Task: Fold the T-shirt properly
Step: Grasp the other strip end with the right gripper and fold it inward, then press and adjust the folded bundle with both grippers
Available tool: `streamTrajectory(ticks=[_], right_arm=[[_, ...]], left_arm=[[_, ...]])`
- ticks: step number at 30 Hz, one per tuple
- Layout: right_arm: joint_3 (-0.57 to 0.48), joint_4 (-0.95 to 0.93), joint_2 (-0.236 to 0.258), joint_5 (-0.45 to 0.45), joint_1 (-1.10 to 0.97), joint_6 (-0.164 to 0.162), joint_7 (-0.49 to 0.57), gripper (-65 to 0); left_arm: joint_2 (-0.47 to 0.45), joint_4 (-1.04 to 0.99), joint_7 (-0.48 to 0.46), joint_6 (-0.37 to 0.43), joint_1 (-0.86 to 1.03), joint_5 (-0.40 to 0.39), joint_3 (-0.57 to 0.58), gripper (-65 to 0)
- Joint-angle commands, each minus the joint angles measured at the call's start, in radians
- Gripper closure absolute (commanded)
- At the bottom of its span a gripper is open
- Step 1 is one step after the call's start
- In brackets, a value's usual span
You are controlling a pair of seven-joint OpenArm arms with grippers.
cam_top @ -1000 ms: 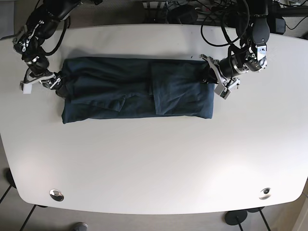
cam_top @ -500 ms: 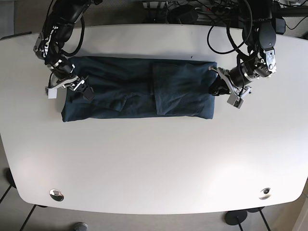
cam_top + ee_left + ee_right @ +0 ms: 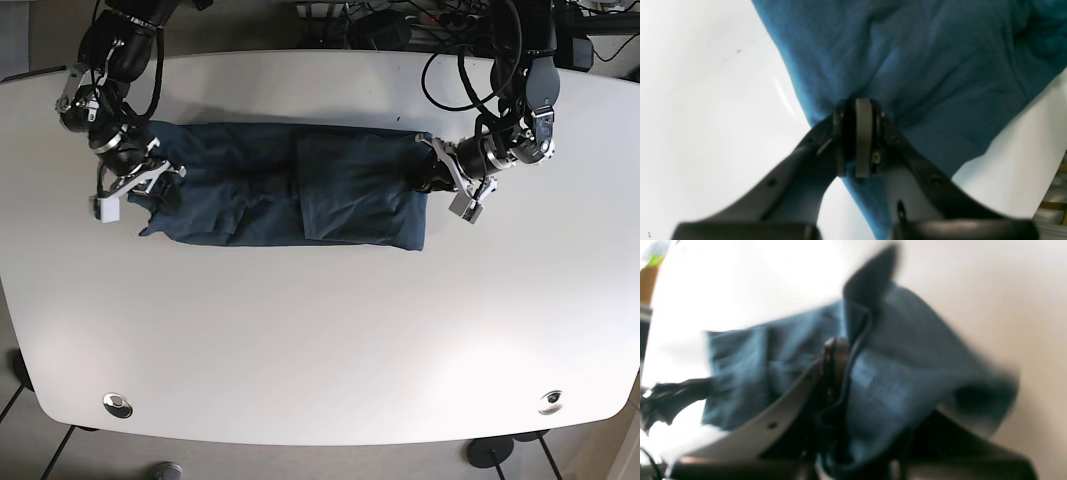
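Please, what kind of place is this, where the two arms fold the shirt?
Probably a robotics lab or test workspace. A dark blue T-shirt lies on a plain white table, both grippers are clamped on its ends, and cables crowd the far edge.

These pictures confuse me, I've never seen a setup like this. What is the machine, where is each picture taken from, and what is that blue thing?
You are looking at a robot with two arms working at a white table. The base view looks straight down from above. The blue thing is a T-shirt, already folded into a long band lying flat.

The other two pictures come from small cameras mounted on the arms' wrists, so they look along the claws. In the overhead picture, the left gripper is on the right side, and the right gripper is on the left.

Each claw is shut on one end of the shirt: the left wrist view shows the fingers pinching cloth, and the blurry right wrist view shows fabric bunched around its claw.
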Motion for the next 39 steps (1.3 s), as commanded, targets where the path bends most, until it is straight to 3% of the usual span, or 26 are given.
streamTrajectory(ticks=[1, 6, 8, 13, 16, 20, 21, 23, 25, 27, 29, 31, 33, 35, 39], right_arm=[[-0.058, 0.091, 0.002, 0.024, 0.003, -0.012, 0.022, -1.9], [-0.315, 0.135, -0.021, 0.026, 0.020, -0.058, 0.042, -1.9], [-0.416, 0.111, -0.051, 0.024, 0.037, -0.081, 0.094, -1.9], [-0.620, -0.069, -0.050, 0.024, 0.097, -0.166, 0.254, -1.9], [-0.700, -0.213, -0.050, 0.024, 0.135, -0.176, 0.367, -1.9], [-0.763, -0.314, -0.048, 0.024, 0.187, -0.179, 0.401, -3.5], [-0.770, -0.324, -0.048, 0.024, 0.195, -0.179, 0.401, -6.0], [-0.787, -0.333, -0.048, 0.024, 0.204, -0.179, 0.400, -17.0], [-0.833, -0.333, -0.045, 0.024, 0.221, -0.179, 0.400, -40.4], [-0.876, -0.328, -0.045, 0.024, 0.232, -0.179, 0.397, -53.6], [-0.912, -0.302, -0.031, 0.024, 0.238, -0.179, 0.397, -61.4], [-0.936, -0.248, -0.019, 0.024, 0.232, -0.179, 0.397, -61.7], [-0.933, -0.189, -0.016, 0.024, 0.201, -0.179, 0.400, -60.4], [-0.933, -0.132, 0.021, 0.028, 0.181, -0.179, 0.401, -59.6], [-0.932, -0.093, 0.071, 0.028, 0.155, -0.179, 0.401, -59.3]], left_arm=[[-0.012, 0.008, 0.025, -0.001, 0.001, 0.021, -0.001, -3.1], [-0.015, 0.013, 0.025, -0.001, 0.001, 0.021, 0.042, -3.1], [-0.013, 0.008, 0.025, -0.001, 0.001, 0.021, 0.043, -3.1], [-0.012, 0.013, 0.027, -0.001, 0.015, 0.019, 0.043, -3.1], [-0.012, 0.013, 0.027, -0.001, 0.018, 0.019, 0.042, -3.1], [-0.012, 0.014, 0.027, -0.001, 0.018, 0.018, 0.037, -3.1], [-0.012, 0.014, 0.027, -0.001, 0.018, 0.018, 0.037, -3.1], [-0.012, 0.014, 0.027, -0.001, 0.018, 0.018, 0.037, -3.1], [-0.012, 0.021, 0.027, -0.001, 0.015, 0.013, 0.031, -3.2], [-0.010, 0.041, 0.027, -0.001, 0.014, 0.013, -0.009, -4.0], [-0.002, 0.071, 0.027, -0.001, 0.014, 0.013, -0.038, -10.1], [0.002, 0.133, 0.030, -0.001, 0.018, 0.013, -0.102, -16.1], [0.001, 0.163, 0.030, -0.001, 0.030, 0.013, -0.202, -16.4], [-0.001, 0.169, 0.030, -0.001, 0.041, 0.013, -0.323, -16.4], [-0.055, 0.160, 0.030, -0.001, 0.070, 0.015, -0.446, -16.4]])
